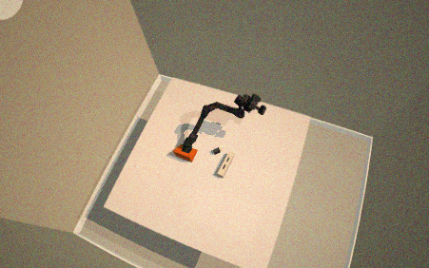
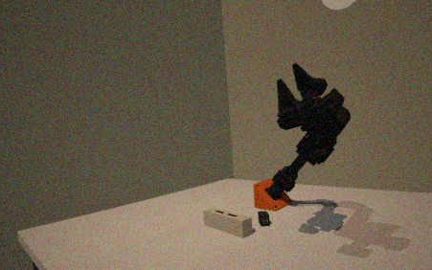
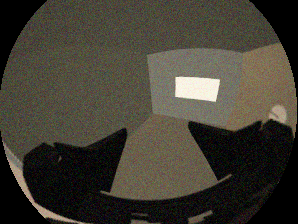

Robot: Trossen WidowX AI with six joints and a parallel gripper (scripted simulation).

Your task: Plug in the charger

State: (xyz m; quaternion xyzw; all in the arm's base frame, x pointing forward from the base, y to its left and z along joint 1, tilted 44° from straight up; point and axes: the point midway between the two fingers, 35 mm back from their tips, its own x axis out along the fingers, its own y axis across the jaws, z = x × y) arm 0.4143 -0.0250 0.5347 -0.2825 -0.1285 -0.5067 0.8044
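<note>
No brand, label or writing can be read on anything in these views; the grain is too coarse for small marks.

The charger (image 1: 216, 151) lies on the pale table (image 1: 243, 209), a small dark block between the arm's orange base (image 1: 189, 156) and the power strip (image 1: 224, 164). In the exterior view the charger (image 2: 263, 218) sits just right of the strip's right end, near it but apart, and just in front of the orange base (image 2: 263, 191). Its prongs cannot be made out.

The power strip (image 2: 227, 222) is a cream bar lying flat. The exterior view shows dark slots on its top face near the left end; the top view shows two small dark marks along its length.

The gripper (image 2: 296, 88) is raised high above the table, far from charger and strip, its fingers (image 2: 307, 81) spread wide and pointing upward with nothing between them. In the top view the gripper (image 1: 257, 106) reaches toward the table's far edge, away from the base.

Only the wrist view shows what the gripper faces: two dark fingers low in the frame, and between them grey wall surfaces with a bright rectangle (image 3: 197, 88). Neither charger nor strip appears there. Only the top view shows most of the table's outline and grey border; the exterior view shows the arm's height and its shadows (image 2: 354, 230) on the table to the right.
</note>
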